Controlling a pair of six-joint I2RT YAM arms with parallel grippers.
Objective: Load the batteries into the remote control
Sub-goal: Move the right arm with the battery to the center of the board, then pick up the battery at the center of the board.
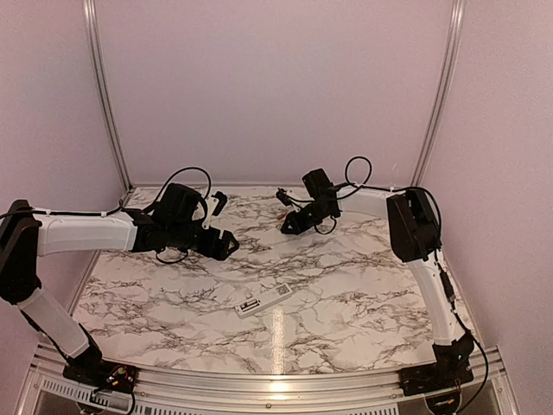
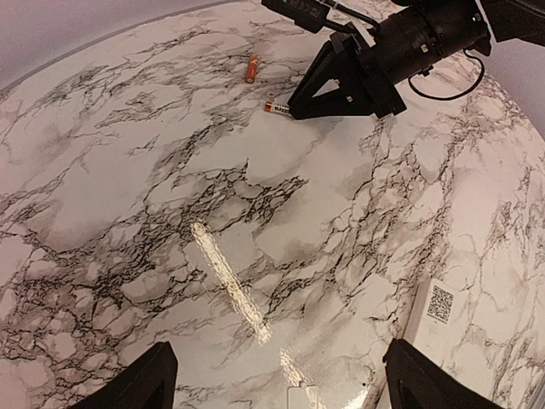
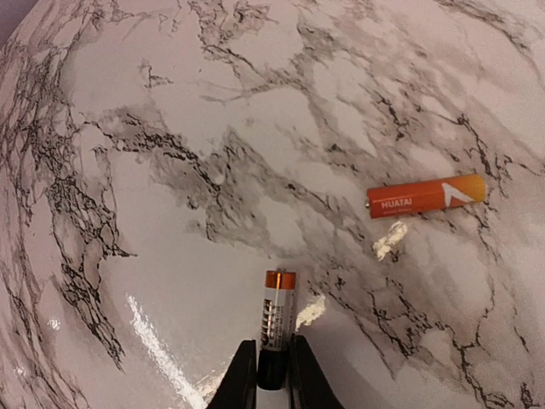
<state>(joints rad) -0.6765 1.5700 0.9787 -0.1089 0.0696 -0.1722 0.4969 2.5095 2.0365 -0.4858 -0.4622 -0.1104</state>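
Note:
The white remote control (image 1: 263, 301) lies on the marble table's near middle, with a dark recess at its left end. In the left wrist view its back with a QR label (image 2: 450, 313) faces up. Two batteries lie at the far side. My right gripper (image 3: 274, 362) is low on the table, its fingers closed against the dark end of one battery (image 3: 278, 311), seen too in the left wrist view (image 2: 278, 108). The other, orange battery (image 3: 426, 197) lies free nearby (image 2: 251, 68). My left gripper (image 2: 279, 366) hangs open above bare marble, left of the remote.
The marble table (image 1: 363, 285) is bordered by plain walls with metal corner rails (image 1: 104, 95). The right arm's cables (image 1: 354, 173) loop above its wrist. A bright light streak (image 2: 230, 281) reflects off the tabletop.

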